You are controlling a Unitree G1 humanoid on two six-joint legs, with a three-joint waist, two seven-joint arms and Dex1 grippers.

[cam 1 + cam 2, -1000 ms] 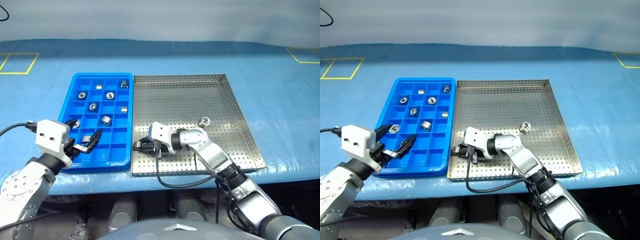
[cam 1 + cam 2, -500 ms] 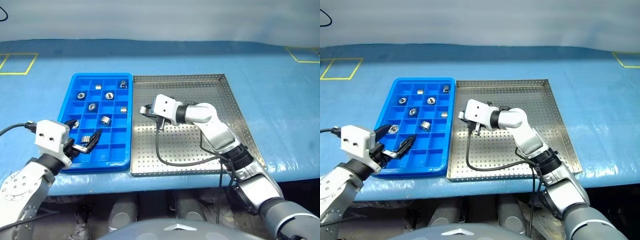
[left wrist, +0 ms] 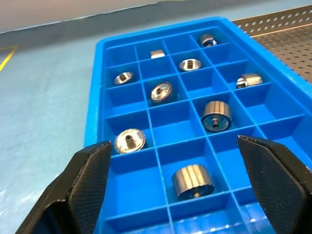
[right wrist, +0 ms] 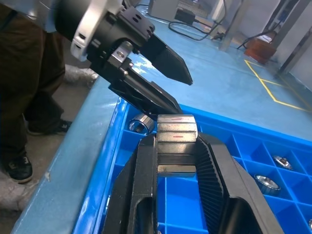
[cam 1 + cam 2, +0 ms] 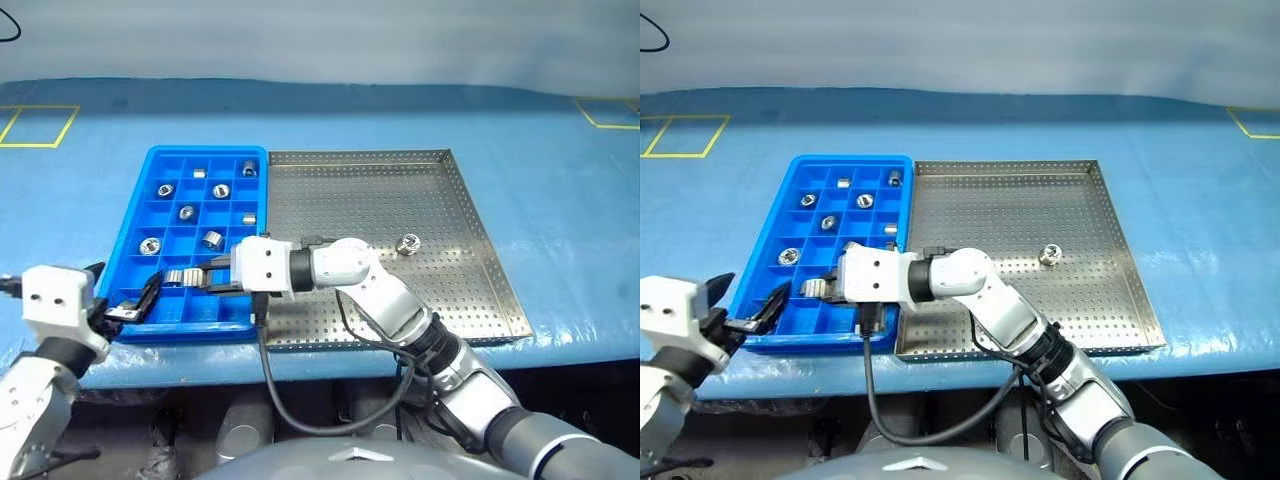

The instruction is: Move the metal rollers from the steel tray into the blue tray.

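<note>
The blue tray lies left of the steel tray and holds several metal rollers in separate compartments. One roller lies on the steel tray's perforated floor, right of centre. My right gripper reaches left over the blue tray's near rows, shut on a ribbed metal roller. My left gripper hangs open and empty at the blue tray's near left corner, just beyond the right gripper's tips. Another roller sits in a near compartment between the left fingers.
Both trays rest on a blue-covered table with yellow tape squares at the far corners. The table's front edge runs just below the trays. A person's dark trouser leg and shoe stand beside the table.
My right gripper rose from the steel tray's near left part and swung left over the blue tray, roller in its grip. My left gripper drew back toward the near left corner.
</note>
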